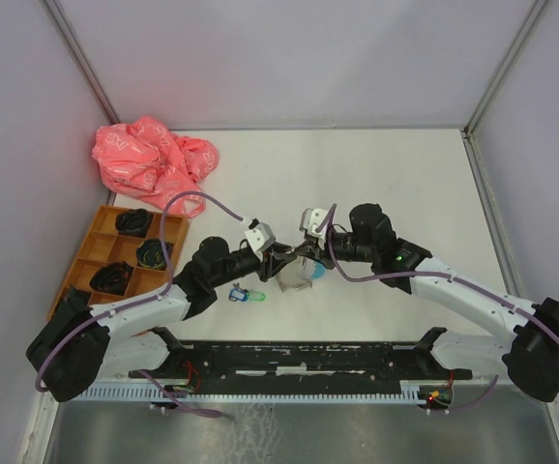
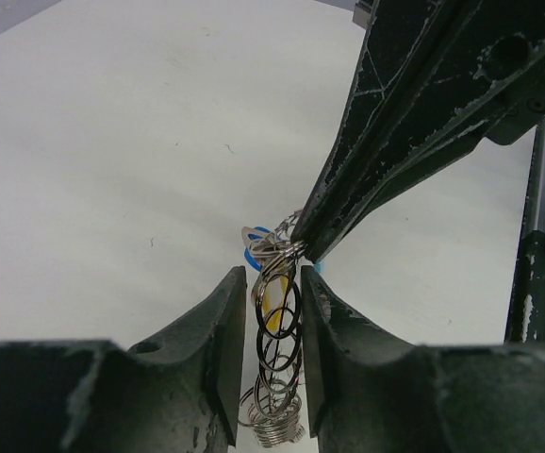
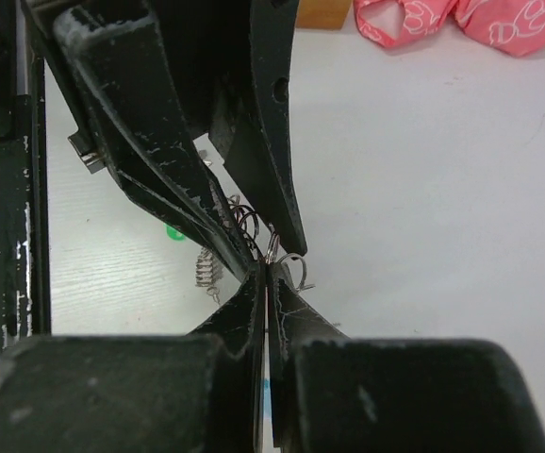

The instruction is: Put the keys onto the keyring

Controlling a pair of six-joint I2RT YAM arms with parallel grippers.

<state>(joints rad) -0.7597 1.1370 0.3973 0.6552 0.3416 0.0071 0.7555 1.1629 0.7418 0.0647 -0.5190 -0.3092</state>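
The keyring [image 1: 305, 275], a chain of dark wire loops with a light-blue part, hangs between both grippers at the table's middle. In the left wrist view the chain [image 2: 278, 351] runs down between my left gripper's [image 2: 272, 276] fingers, which stand apart on either side of it. A yellow key tag [image 2: 274, 317] shows behind the loops. My right gripper [image 3: 268, 270] is shut, pinching the silver rings at the chain's top, with its fingers [image 2: 367, 179] reaching in from the upper right. Another key with a green and blue tag [image 1: 247, 295] lies on the table left of the grippers.
A crumpled pink bag [image 1: 150, 160] lies at the back left. A wooden compartment tray [image 1: 94, 253] with dark items stands at the left edge. A black rail [image 1: 299, 360] runs along the near edge. A small metal spring [image 3: 206, 269] hangs at the bottom end of the keyring chain.
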